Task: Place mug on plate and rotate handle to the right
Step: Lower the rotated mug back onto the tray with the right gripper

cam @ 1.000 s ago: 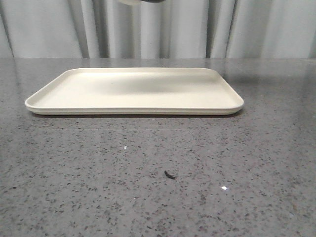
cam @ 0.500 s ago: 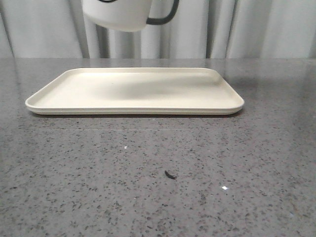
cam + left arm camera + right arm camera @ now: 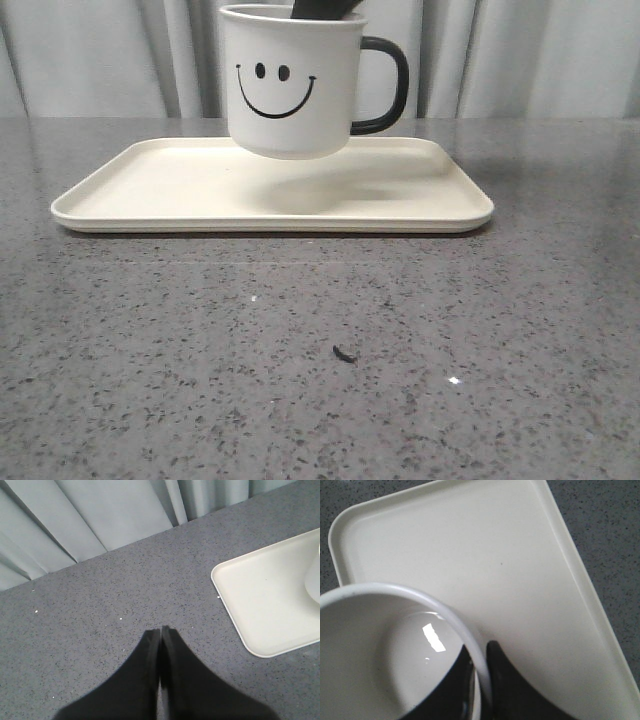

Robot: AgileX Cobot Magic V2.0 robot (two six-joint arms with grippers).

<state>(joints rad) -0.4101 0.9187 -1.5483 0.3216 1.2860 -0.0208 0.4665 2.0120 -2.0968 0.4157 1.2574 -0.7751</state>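
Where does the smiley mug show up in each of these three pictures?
Front view: the mug hangs top centre, above the plate, handle to the picture's right.
Left wrist view: only a pale sliver of the mug at the right edge, over the plate.
Right wrist view: the mug fills the lower left, the right tool clamped on its rim.
Shared landmark: the cream plate.

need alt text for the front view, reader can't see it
A white smiley-face mug hangs just above a cream plate, its shadow beneath and its black handle pointing right. A dark gripper finger dips inside its rim. The plate sits on a grey speckled table.
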